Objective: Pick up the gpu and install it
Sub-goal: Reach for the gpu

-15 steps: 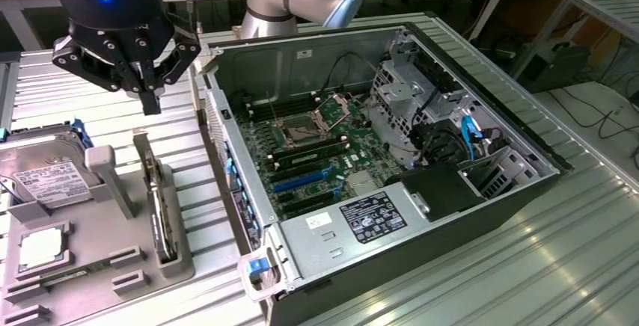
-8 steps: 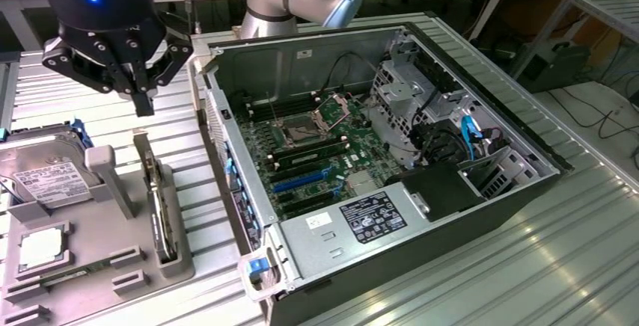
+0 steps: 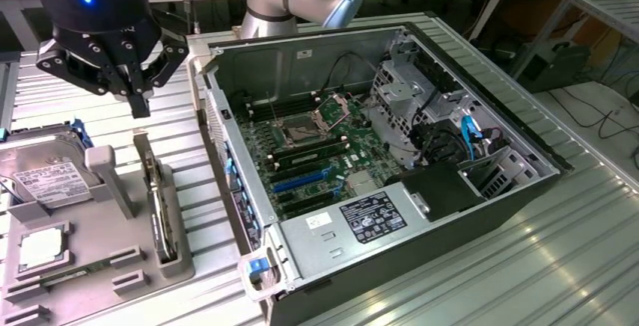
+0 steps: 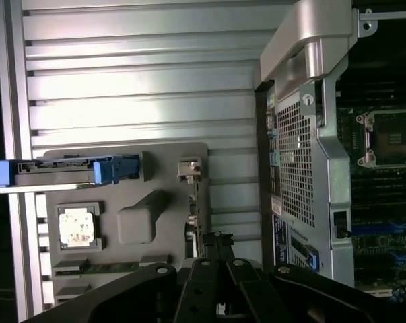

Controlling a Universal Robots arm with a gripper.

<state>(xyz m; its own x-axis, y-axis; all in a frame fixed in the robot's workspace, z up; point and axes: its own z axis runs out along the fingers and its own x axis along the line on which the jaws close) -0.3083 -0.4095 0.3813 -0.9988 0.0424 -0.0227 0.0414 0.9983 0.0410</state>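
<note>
We see gripper (image 3: 138, 106) pinched shut, nothing held; hovers near 12 o'clock end of tray (image 3: 90, 281); gpu (image 3: 157, 210) stands on edge in tray slot, at 6 o'clock from jaws in exterior view, apart; its long axis runs 12 to 6.

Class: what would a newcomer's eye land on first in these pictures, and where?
The open computer case, motherboard bared, dominates the exterior view's centre and right. At its upper left the black gripper hangs shut above a grey parts tray, where the gpu stands on edge in its slot.
</note>
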